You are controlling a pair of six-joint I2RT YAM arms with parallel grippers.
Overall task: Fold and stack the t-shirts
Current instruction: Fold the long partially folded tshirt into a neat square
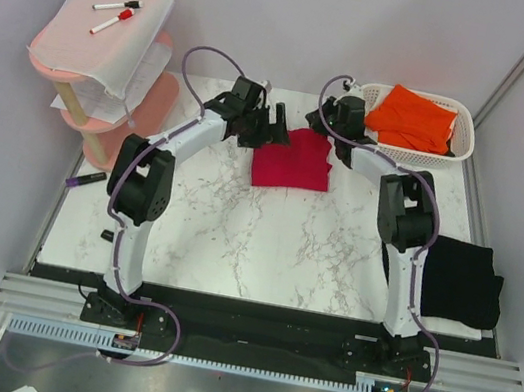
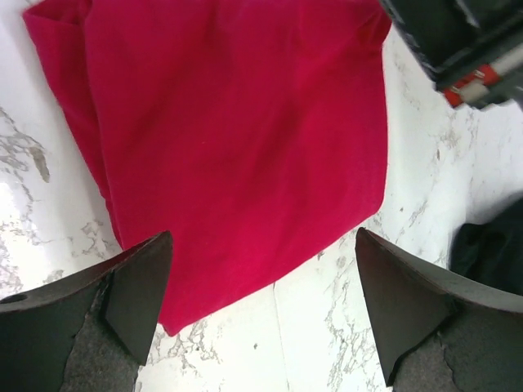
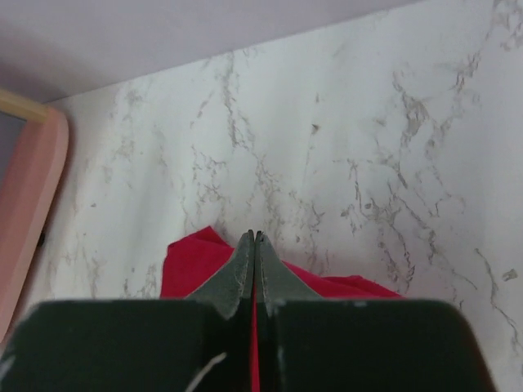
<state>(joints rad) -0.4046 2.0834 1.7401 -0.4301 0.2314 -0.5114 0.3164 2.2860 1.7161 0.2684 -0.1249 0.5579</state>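
Observation:
The crimson red t-shirt (image 1: pixel 292 159) lies folded flat at the back middle of the marble table, and fills the left wrist view (image 2: pixel 237 139). My left gripper (image 1: pixel 272 129) is open just over its left edge, jaws wide apart (image 2: pixel 263 235). My right gripper (image 1: pixel 315 124) is at the shirt's far right corner, shut (image 3: pixel 255 235) and empty. The orange t-shirt (image 1: pixel 413 116) lies bunched in the white basket (image 1: pixel 466 131). The black t-shirt (image 1: pixel 461 277) lies folded at the table's right edge.
A pink tiered stand (image 1: pixel 146 105) at the back left holds a white sheet (image 1: pixel 104 26) with marker pens. A purple pen (image 1: pixel 87 180) and a small black object (image 1: pixel 107 235) lie at the table's left edge. The right arm's wrist (image 2: pixel 458 41) shows beside the shirt.

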